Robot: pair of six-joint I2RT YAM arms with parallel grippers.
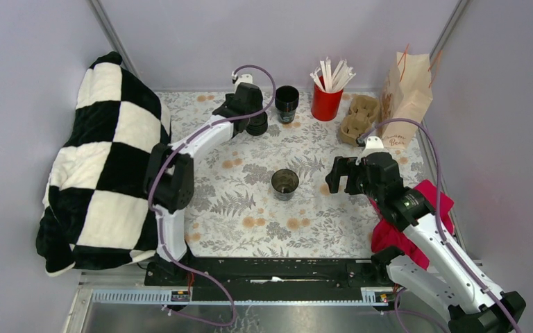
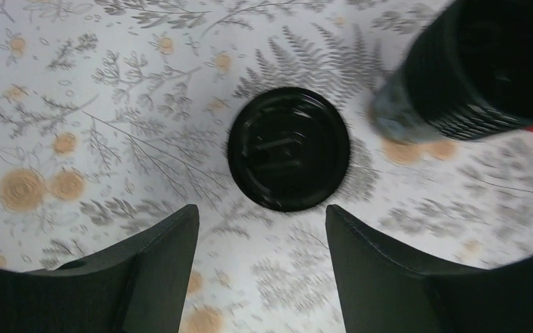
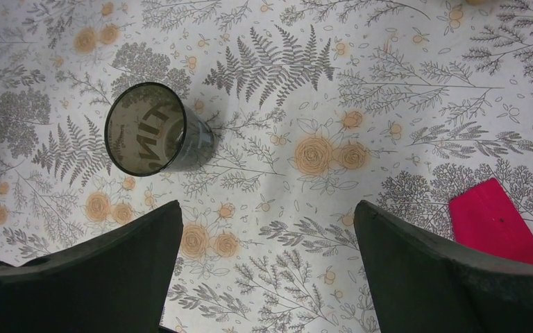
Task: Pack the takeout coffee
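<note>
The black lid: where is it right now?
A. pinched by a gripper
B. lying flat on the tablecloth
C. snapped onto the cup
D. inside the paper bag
B: the black lid lies flat on the tablecloth, ahead of the left gripper's open fingers, neither touching it.

The top view looks down from above and behind the arm bases, far enough off to take in the whole surface (image 1: pixel 250 229). The left wrist view sits close over it, facing straight down past the left gripper (image 2: pixel 262 229). A black lid (image 2: pixel 288 148) lies just ahead of that gripper, with stacked black cups (image 2: pixel 486 62) ahead to its right; the top view shares those cups. The right wrist view looks down past the right gripper (image 3: pixel 267 236). It shares with the top view an open dark cup (image 3: pixel 154 130) ahead-left and a red cloth (image 3: pixel 500 222) to the right.
</note>
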